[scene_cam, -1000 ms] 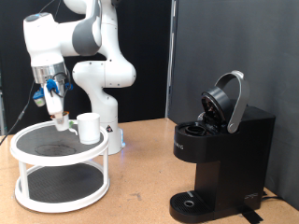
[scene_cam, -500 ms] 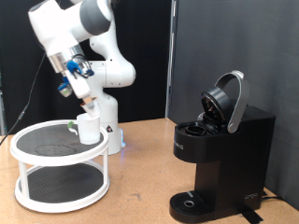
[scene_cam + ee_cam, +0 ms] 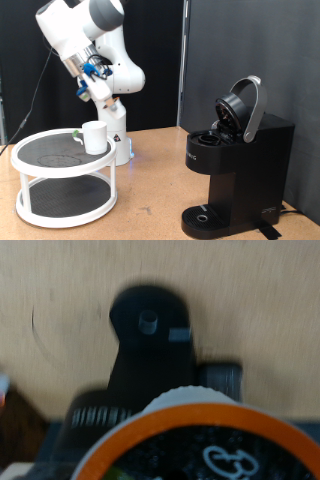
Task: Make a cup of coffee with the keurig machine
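I see the cup [image 3: 94,136] on the top shelf of the round stand [image 3: 62,178], at the exterior view's left. The keurig machine [image 3: 236,168] sits well apart at the right, lid up.

Exterior view bright, sharp; wrist view blurred, soft throughout.

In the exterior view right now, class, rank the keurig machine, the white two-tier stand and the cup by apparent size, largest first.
1. keurig machine, though it sits nearer the camera than the rest
2. white two-tier stand
3. cup, clearly smallest, standing on the stand's top tier
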`<action>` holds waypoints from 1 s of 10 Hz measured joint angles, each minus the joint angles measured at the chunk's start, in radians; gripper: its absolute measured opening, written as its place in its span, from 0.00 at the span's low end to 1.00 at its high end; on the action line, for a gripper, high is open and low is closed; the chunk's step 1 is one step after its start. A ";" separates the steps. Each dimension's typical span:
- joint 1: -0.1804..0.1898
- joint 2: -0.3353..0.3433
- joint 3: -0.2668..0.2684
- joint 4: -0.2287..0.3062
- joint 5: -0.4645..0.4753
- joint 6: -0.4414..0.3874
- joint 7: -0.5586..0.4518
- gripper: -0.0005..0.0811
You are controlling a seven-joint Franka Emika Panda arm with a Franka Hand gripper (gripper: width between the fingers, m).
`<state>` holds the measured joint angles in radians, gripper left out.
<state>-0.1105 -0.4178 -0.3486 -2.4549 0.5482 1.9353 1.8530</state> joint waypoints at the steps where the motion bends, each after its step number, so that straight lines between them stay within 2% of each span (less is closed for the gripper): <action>1: 0.023 0.016 -0.003 0.030 0.060 -0.044 -0.012 0.49; 2: 0.045 0.033 -0.001 0.060 0.094 -0.082 -0.018 0.49; 4: 0.076 0.055 0.027 0.099 0.131 -0.082 -0.011 0.49; 6: 0.088 0.069 0.068 0.116 0.140 -0.040 0.039 0.49; 7: 0.088 0.069 0.066 0.115 0.140 -0.042 0.034 0.49; 10: 0.104 0.081 0.075 0.118 0.308 0.011 -0.013 0.49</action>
<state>-0.0070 -0.3373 -0.2734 -2.3369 0.8562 1.9461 1.8400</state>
